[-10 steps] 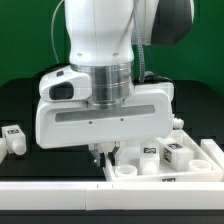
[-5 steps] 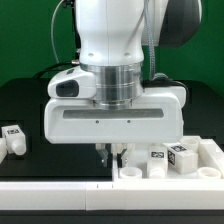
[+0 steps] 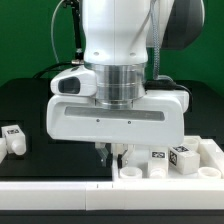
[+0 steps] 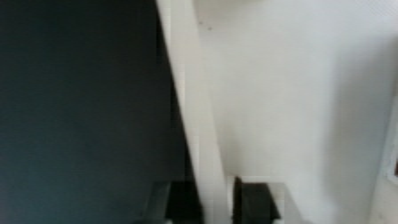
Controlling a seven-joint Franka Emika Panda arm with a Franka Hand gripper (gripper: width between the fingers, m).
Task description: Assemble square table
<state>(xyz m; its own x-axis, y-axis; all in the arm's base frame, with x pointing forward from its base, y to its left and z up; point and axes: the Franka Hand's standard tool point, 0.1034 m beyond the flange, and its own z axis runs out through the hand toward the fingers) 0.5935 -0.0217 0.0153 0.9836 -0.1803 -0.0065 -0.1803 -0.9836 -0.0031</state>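
Exterior view, left to right. Far left: one short white leg [image 3: 12, 140] with a black-and-white tag, lying on the black table [image 3: 40, 110], right beside another white piece at the left edge. In front of it one long white bar [image 3: 50, 190] runs along the near edge toward the middle. Centre: the arm [image 3: 115, 60] fills most of the view, and its broad white wrist housing hides the table behind it and the far side of the tray. Below the housing the gripper [image 3: 113, 157] points straight down at the edge of the table top [image 3: 170, 178] that lies on the exterior view's left. The top lies flat, reaching to the exterior view's right edge. In the wrist view the two dark fingers [image 4: 178, 205] of the gripper [image 4: 217, 200] sit one on each side of the top's raised rim [image 4: 199, 100], the outer one over the black table and the inner one over the tray floor [image 4: 302, 100]. The jaws are nearly closed, pinching that thin wall with nothing else between them. Right of the gripper, on the top: a tagged leg and a tagged block [image 3: 181, 157], side by side. Whether they touch cannot be told. Two round corner holes show along the front, the first hole [image 3: 128, 171] just beside the gripper and the second hole [image 3: 205, 170] near the far right. Count: one top, one loose leg, one leg and one block on the top, three holes seen, two bars.
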